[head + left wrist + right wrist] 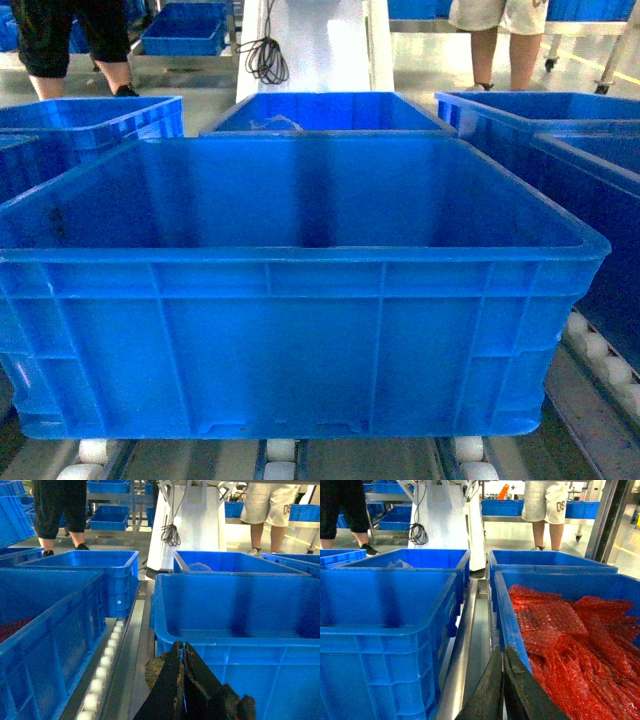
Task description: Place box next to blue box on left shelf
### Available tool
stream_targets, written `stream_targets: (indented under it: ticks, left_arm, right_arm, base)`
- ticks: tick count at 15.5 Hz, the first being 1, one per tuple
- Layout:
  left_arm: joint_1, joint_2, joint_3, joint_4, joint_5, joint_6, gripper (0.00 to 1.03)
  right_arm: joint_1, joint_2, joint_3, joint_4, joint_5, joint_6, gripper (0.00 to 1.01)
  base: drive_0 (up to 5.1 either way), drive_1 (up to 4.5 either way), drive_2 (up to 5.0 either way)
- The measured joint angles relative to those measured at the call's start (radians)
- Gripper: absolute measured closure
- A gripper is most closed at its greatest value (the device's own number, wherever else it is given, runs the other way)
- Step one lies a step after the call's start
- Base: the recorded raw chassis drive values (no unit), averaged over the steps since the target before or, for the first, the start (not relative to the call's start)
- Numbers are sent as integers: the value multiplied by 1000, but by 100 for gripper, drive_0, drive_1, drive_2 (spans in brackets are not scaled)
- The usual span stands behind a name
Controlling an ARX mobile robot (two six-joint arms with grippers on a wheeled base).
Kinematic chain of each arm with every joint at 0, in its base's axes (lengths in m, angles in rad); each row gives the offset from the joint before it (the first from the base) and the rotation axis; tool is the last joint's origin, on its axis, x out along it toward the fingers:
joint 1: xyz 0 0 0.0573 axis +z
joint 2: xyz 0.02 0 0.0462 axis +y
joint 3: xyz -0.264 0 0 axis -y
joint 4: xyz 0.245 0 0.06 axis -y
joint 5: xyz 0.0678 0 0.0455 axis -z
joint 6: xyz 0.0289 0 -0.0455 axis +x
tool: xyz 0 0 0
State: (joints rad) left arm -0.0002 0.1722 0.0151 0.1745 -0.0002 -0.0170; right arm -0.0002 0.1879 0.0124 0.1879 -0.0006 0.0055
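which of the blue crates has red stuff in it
The crate on the right of the right wrist view, beside the right gripper, heaped with red crinkly plastic bags. The big crate left of it looks empty.

factory floor | roller racks (107, 655) | blue crates (300, 290) | workers (545, 505)

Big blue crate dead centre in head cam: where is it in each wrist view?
Head: the box fills the middle, sitting on the white rollers.
Left wrist: right half, just beyond the left gripper, which looks shut.
Right wrist: left half, left of the right gripper, also shut; the crate of red bags is a different one.
Shared landmark: the white machine column with the coiled black cable.
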Motion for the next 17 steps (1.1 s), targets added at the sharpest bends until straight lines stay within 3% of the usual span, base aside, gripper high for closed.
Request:
stream_targets:
  ticks: [1,2,6,8,9,10,11,17]
  left_arm:
    - [0,-63,1,-90,0,0,101]
    - [0,-158,1,-186,-1,0,101]
    - [0,-161,1,-181,0,3,101]
    - [0,-161,1,-180,0,3,45]
    - [0,-161,1,-180,0,3,32]
    - [0,-161,1,-180,0,3,11]
    - [0,-161,1,-180,0,5,4]
    - [0,-161,1,-180,0,5,5]
  right_arm:
    - [0,-15,0,-16,0,0,100]
    - [0,-105,1,-152,-2,0,100]
    - [0,-182,1,-193,0,0,100]
    - [0,-182,1,-193,0,-1,45]
    - [0,-182,1,-193,0,-1,32]
    - [0,-182,1,-193,0,-1,11]
    - [0,-182,1,-193,0,-1,2]
    - [0,-182,1,-193,0,-1,3]
  base:
    - [0,0,0]
    - [0,0,0]
    - [0,0,0]
    - [0,0,0]
    - [0,0,0]
    - [0,0,0]
    - [0,0,0]
    - [0,0,0]
